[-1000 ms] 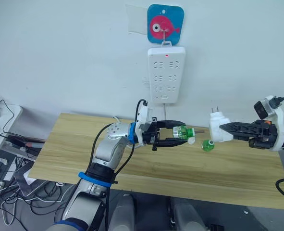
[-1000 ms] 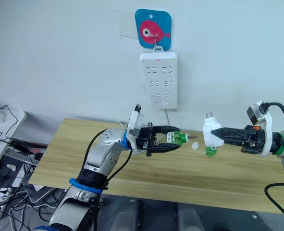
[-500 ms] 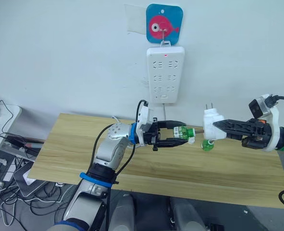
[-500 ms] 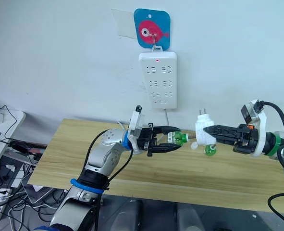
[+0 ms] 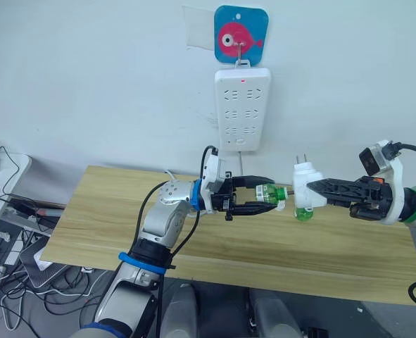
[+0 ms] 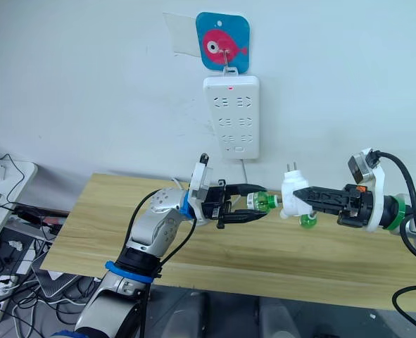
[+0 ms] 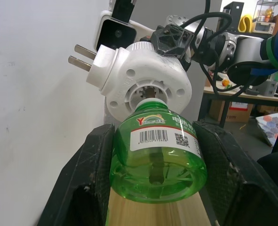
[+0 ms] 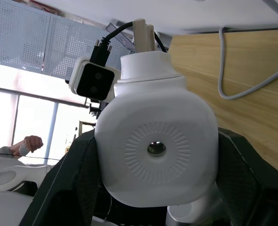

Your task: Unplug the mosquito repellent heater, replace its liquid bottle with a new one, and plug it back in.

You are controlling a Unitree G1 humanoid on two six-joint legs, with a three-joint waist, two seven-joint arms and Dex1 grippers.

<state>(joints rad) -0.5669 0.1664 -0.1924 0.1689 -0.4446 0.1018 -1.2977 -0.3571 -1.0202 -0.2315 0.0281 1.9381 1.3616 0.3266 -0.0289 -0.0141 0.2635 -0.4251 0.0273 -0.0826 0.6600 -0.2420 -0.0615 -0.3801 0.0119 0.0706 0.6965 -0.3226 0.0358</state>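
- Left end effector [image 5: 264, 199] clamps the new green liquid bottle [image 5: 266, 191], held sideways in the air above the worktop [image 5: 109, 211], neck and wick aimed at the heater

- Right end effector [image 5: 319, 191] grips the mosquito repellent heater [image 5: 303, 189], unplugged, prongs up, socket opening facing the bottle

- Risk: wick off-axis to the socket; it could bend or snap

- Risk: cross-threading if the bottle tilts

- Another green bottle [image 5: 304, 213] lies on the worktop near the far edge, below the heater; a low pass may knock it
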